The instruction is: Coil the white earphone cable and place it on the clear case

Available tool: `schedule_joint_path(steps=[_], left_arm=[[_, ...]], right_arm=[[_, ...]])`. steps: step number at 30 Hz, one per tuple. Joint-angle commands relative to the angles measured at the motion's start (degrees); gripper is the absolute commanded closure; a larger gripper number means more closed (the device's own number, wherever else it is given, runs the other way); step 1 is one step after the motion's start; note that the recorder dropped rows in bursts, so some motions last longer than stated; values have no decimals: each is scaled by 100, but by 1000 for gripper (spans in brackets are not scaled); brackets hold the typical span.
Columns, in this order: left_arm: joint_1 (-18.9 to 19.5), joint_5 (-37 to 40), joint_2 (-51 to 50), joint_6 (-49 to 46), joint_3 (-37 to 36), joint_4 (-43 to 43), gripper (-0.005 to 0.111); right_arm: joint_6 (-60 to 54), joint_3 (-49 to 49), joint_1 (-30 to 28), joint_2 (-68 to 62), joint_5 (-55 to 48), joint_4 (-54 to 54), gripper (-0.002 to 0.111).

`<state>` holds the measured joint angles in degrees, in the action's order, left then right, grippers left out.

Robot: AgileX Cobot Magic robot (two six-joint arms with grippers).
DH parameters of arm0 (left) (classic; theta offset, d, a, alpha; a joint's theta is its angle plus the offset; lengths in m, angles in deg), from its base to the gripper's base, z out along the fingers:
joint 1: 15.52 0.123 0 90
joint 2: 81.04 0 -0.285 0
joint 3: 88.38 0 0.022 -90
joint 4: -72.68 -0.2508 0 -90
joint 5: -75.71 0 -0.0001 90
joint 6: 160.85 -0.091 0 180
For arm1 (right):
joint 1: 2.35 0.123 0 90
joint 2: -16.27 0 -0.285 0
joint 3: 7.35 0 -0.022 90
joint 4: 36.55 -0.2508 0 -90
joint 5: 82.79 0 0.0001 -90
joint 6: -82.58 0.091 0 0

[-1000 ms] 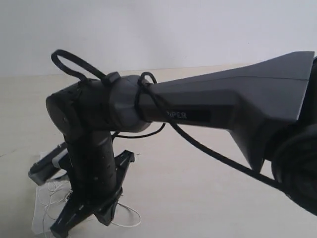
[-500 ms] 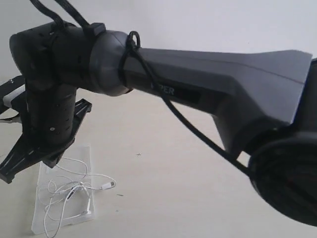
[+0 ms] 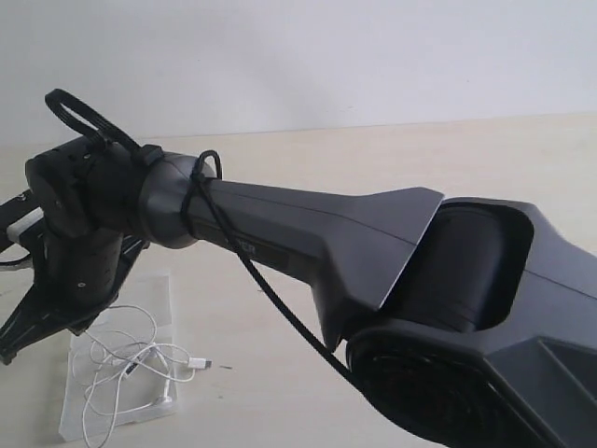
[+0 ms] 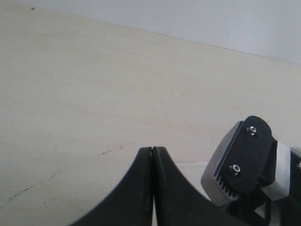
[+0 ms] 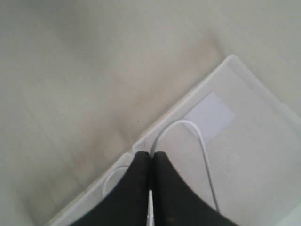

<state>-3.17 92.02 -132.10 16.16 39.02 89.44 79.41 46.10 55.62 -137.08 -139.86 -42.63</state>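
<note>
A pale table (image 3: 420, 168) under a white wall (image 3: 326, 56). Exterior view: the white earphone cable (image 3: 126, 369) lies loosely coiled on the clear case (image 3: 160, 297) at lower left, with the right gripper (image 3: 23, 327) at the left edge. Left wrist view: the left gripper (image 4: 153, 151) is pressed together over bare table. Right wrist view: the right gripper is pressed together over the case, and the cable loops by a white sticker (image 5: 209, 115).

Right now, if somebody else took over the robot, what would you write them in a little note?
Left hand: shut, empty, over the table.
Right hand: shut, close above the flat clear plastic case; whether it pinches the wire is unclear.
Thin white earphone cable: lying in loose loops on the case, its plug poking past the edge.
Done: cable is on the case.
Left: probably tuck the plug in, then pull both arms away.
</note>
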Motion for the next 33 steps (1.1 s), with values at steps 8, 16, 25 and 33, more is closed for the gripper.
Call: schedule_joint_path(steps=[8, 16, 25, 33], left_arm=[[-45, -146, 5, -7, -13, 0, 107], [-45, -255, 5, -7, -13, -2, 107], [-45, -238, 5, -7, -13, -2, 107], [-35, -266, 5, -7, -13, -104, 107]], right_arm=[[75, 63, -11, 199, -186, 227, 46], [78, 143, -11, 528, -442, 312, 46], [348, 173, -11, 592, -683, 608, 47], [899, -73, -292, 1438, -1290, 3074, 108]])
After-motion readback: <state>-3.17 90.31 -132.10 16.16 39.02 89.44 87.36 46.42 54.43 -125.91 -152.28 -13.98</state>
